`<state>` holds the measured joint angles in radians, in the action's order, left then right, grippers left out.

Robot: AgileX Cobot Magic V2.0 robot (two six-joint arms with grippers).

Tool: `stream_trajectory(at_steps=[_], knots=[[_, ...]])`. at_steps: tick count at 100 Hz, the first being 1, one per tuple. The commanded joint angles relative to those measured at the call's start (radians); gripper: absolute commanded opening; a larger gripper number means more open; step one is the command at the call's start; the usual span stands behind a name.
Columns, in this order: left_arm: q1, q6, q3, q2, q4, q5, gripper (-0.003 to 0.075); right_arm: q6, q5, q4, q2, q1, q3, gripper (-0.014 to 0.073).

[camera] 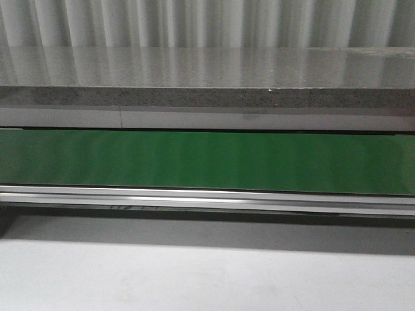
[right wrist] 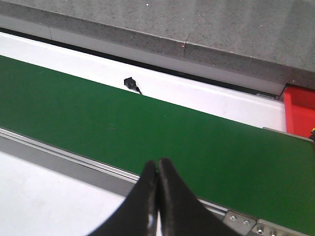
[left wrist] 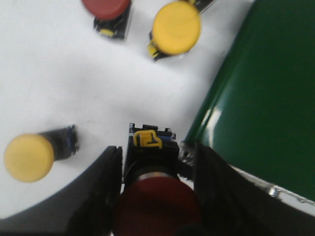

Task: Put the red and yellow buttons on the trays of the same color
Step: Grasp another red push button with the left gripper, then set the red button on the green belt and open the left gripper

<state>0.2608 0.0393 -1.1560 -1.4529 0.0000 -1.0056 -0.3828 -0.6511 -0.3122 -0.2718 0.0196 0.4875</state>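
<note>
Red button (left wrist: pixel 156 199), round-capped, pinched by left hand (left wrist: pixel 157 162) beside green belt (left wrist: pixel 266 98); yellow buttons (left wrist: pixel 176 27) nearby; right hand (right wrist: pixel 157 196) pressed together.

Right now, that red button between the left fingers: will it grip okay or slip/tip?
Red button looks rigid: a moulded black body, so it probably won't deform. The domed cap overhangs the body, so it's likely top-heavy and apt to tip when set down. The left gripper brackets its flat sides; slipping seems unlikely.

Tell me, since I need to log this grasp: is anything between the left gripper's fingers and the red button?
Nothing visible. The red button sits directly between the left gripper fingers, its black body against them above the white table. The other buttons lie apart, farther away.
</note>
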Motion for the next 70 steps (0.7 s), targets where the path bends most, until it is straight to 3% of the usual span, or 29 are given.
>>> stream_trajectory(at_steps=[1,25,46,55,70], knots=[[-0.057,-0.005,-0.088,0.029,-0.007,-0.009,0.0104,-0.005,0.065,-0.016,-0.009,-0.001,0.022,-0.0065],[-0.189,-0.005,-0.167,-0.075,-0.019,-0.016,0.0104,-0.005,0.065,-0.016,-0.009,-0.001,0.022,-0.0065],[-0.228,-0.014,-0.205,-0.162,-0.021,-0.031,0.0115,-0.005,0.065,-0.016,-0.009,-0.001,0.022,-0.0065],[-0.228,-0.018,-0.209,-0.175,-0.031,-0.035,0.0206,-0.005,0.065,-0.016,-0.009,-0.001,0.022,-0.0065],[-0.228,-0.018,-0.218,-0.175,-0.062,-0.030,0.0503,-0.005,0.065,-0.016,-0.009,-0.001,0.022,-0.0065]])
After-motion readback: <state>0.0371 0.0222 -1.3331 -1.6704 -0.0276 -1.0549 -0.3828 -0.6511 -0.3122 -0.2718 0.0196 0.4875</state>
